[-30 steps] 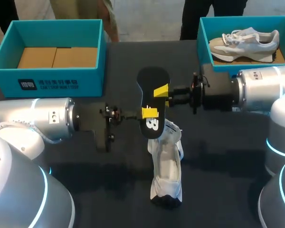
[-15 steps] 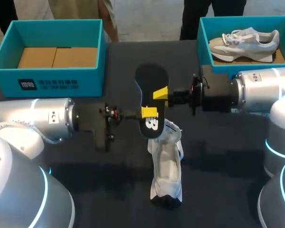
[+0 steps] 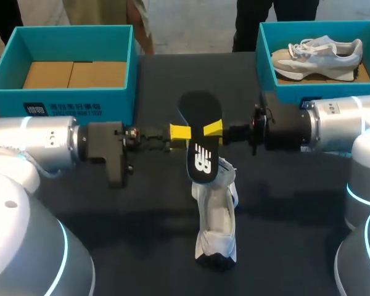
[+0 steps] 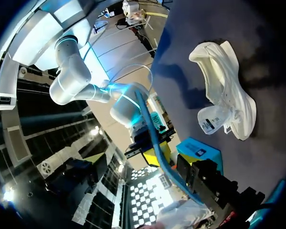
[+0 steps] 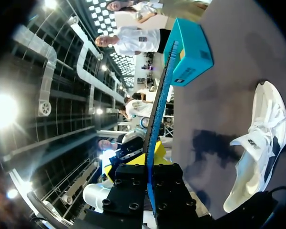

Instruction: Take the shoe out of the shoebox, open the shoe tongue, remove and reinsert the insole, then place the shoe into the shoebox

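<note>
Desk (image 3: pixel 160 80): dark top, carrying 2 shoeboxes at its far edge and 1 loose shoe near the middle.
Left arm (image 3: pixel 43 145): comes in from the left side and lies level above the desk, pointing toward the middle.
Right arm (image 3: pixel 339 123): comes in from the right side, also level, facing the left arm.
Left shoebox (image 3: pixel 74 102): teal, at the far left, with only brown cardboard lining its floor.
Right shoebox (image 3: pixel 265 55): teal, at the far right, holding a grey shoe (image 3: pixel 317 52) on its sole.
White shoe (image 3: pixel 214 216): on the desk outside both boxes, near the middle, its opening showing to the head view (its far end sits just under the insole's lower end).
Insole (image 3: pixel 202 139): black, held in the air between the 2 grippers, above the white shoe.
Right gripper (image 3: pixel 213 128): closed on the insole's right edge; its wrist view shows the insole edge-on between the fingers.
Left gripper (image 3: pixel 180 132): just beside the insole's left edge; it is open.
</note>
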Robot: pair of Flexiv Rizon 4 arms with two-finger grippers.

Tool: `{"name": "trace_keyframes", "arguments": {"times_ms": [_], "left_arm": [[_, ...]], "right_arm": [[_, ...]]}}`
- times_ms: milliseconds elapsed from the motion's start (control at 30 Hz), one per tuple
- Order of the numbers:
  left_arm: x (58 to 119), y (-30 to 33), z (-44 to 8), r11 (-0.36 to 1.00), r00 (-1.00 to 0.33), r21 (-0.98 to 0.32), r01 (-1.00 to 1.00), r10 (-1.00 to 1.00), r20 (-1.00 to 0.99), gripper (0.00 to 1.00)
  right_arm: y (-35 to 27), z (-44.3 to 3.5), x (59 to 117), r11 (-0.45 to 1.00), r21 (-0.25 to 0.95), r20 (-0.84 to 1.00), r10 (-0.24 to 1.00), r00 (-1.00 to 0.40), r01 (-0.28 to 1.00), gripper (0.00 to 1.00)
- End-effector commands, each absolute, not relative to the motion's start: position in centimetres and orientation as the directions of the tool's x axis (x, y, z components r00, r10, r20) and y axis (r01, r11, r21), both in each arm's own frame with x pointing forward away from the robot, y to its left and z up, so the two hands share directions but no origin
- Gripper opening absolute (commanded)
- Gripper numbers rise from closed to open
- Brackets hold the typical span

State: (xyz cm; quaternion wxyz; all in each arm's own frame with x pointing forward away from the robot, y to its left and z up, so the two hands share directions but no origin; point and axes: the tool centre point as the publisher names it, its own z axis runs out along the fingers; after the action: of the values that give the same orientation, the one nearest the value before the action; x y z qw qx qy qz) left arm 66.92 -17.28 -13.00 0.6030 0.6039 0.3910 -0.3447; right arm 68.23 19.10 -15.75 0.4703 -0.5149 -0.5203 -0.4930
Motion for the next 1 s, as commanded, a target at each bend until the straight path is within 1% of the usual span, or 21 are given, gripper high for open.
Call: {"name": "trace_keyframes", "arguments": {"times_ms": [33, 200, 433, 500, 600, 1000], "left_arm": [[66.3, -14.2, -12.2, 0.025, 0.434, 0.438, 0.898, 0.094, -0.896, 1.0], [66.9, -12.9, -12.2, 0.004, 0.416, 0.422, 0.906, 0.163, -0.895, 1.0], [68.0, -11.5, -11.3, -0.05, 0.352, 0.352, 0.935, 0.273, -0.895, 1.0], [68.3, -11.1, -10.9, -0.048, 0.331, 0.331, 0.943, 0.275, -0.903, 1.0], [68.8, -10.6, -10.1, -0.062, 0.308, 0.305, 0.95, 0.342, -0.888, 1.0], [68.8, -10.6, -10.1, -0.062, 0.308, 0.305, 0.95, 0.342, -0.888, 1.0]], "right_arm": [[19.0, -16.6, 68.2, -0.009, 0.031, 0.998, 0.061, -0.03, 0.999, 0.0], [19.1, -17.1, 68.2, 0.014, 0.05, 0.997, 0.06, -0.051, 0.999, 0.0], [19.3, -18.3, 67.6, 0.049, 0.096, 0.993, 0.066, -0.099, 0.994, 0.0], [19.4, -18.6, 67.5, 0.052, 0.103, 0.992, 0.069, -0.107, 0.993, 0.0], [19.4, -19.5, 67.3, 0.046, 0.094, 0.991, 0.09, -0.098, 0.994, 0.0], [19.4, -19.5, 67.3, 0.046, 0.094, 0.991, 0.09, -0.098, 0.994, 0.0]]}}
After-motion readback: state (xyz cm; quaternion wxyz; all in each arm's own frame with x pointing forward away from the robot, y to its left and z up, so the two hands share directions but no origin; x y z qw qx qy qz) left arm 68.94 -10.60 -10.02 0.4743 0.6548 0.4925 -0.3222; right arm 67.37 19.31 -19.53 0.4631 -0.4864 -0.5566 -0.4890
